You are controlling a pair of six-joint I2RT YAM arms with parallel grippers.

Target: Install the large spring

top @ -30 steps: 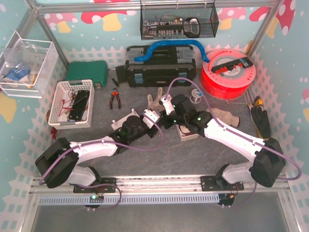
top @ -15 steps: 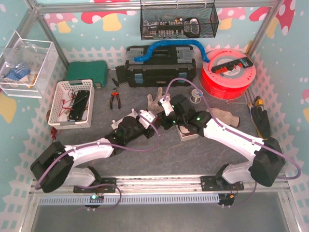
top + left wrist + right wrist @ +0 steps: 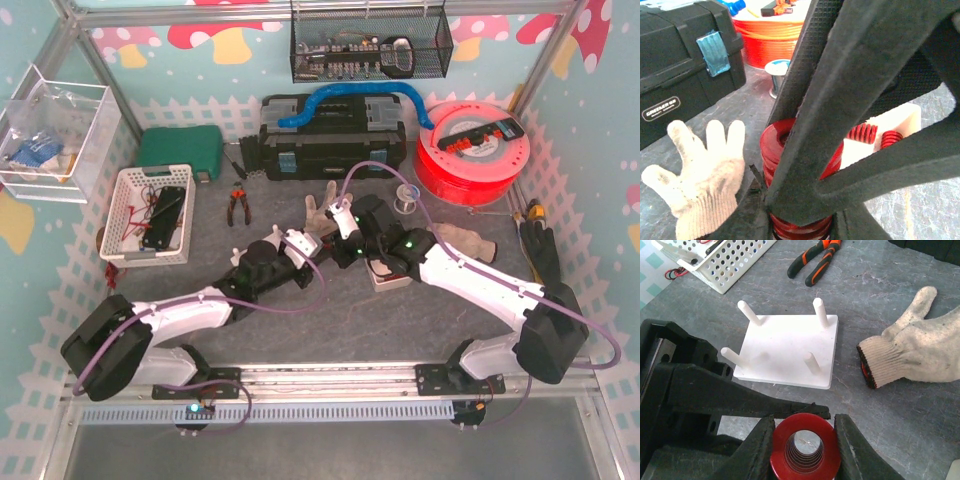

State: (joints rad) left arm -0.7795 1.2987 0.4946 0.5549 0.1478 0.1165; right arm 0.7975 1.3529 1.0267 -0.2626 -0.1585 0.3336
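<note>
Grey stone-patterned matting covers the table, and a white four-peg base plate (image 3: 787, 347) lies flat on it. Just off the plate's near edge, seen end-on, is the large red spring (image 3: 805, 422). The right gripper (image 3: 804, 446) clamps it, its two fingers (image 3: 761, 447) parted only by the flange they press from either side. The left gripper (image 3: 302, 243) reaches in at the plate's near-left side. One of its fingers lies against the spring's rim, and it grips the spring too. A white work glove (image 3: 920, 347) lies right of the plate.
</note>
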